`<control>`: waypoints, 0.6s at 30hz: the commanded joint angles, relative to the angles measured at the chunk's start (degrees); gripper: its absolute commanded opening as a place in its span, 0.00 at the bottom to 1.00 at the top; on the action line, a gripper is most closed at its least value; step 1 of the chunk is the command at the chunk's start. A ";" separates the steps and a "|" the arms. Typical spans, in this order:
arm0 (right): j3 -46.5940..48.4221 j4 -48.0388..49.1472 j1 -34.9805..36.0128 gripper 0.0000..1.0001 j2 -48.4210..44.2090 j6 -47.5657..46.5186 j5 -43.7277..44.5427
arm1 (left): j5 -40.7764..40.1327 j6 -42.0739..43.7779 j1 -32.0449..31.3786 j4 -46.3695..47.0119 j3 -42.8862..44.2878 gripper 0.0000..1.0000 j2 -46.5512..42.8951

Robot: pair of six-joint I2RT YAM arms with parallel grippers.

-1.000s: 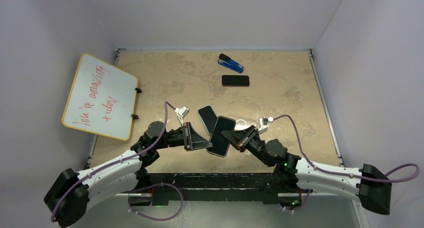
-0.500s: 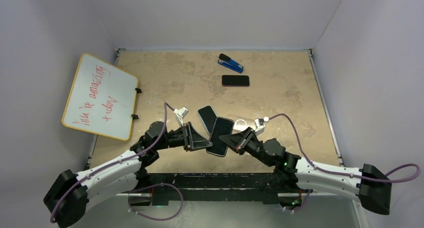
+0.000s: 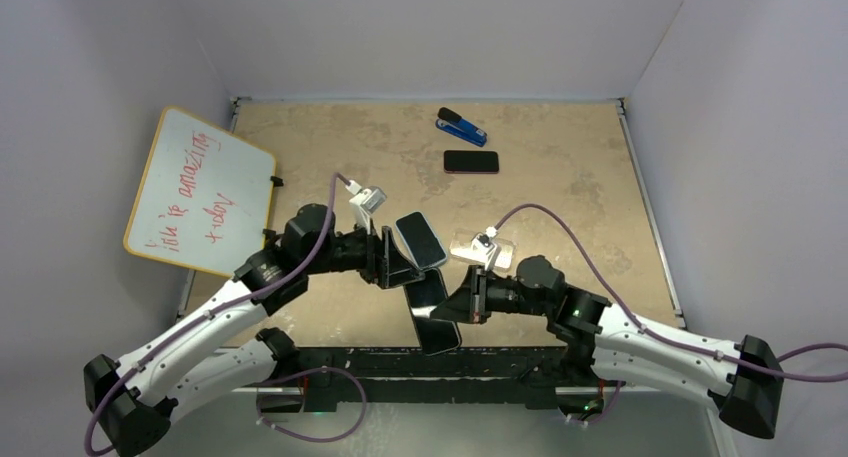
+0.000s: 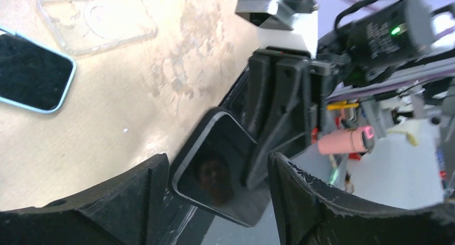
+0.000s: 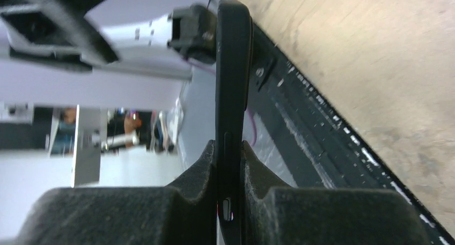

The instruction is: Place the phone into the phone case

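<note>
Top external: R pincer (image 3: 452,302) grips black phone (image 3: 437,329), L pincer (image 3: 404,269) released; whiteboard (image 3: 200,192) reads "amazing".

White arms (image 3: 200,332), black joints (image 3: 305,227), purple cables (image 3: 535,206)

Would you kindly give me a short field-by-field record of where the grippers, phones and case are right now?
left gripper: open around a corner of the black phone
right gripper: shut on black phone, gripped edge-on
case: clear, empty, flat on table
blue phone: flat on table, apart from case
third phone: far side, by stapler
</note>
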 commanded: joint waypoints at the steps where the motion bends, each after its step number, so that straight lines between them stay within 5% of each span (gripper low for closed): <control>1: 5.08 2.21 -0.04 0.03 2.53 -6.46 -15.05 | 3.21 12.25 0.22 -10.20 5.45 0.70 2.68; 7: 7.95 3.13 -0.03 0.02 3.91 -8.63 -18.03 | 8.23 15.57 0.20 -13.03 6.80 0.69 6.06; 18: 10.17 2.70 -0.03 0.02 5.26 -10.96 -21.17 | 18.64 7.96 0.15 -0.35 -0.63 0.57 4.42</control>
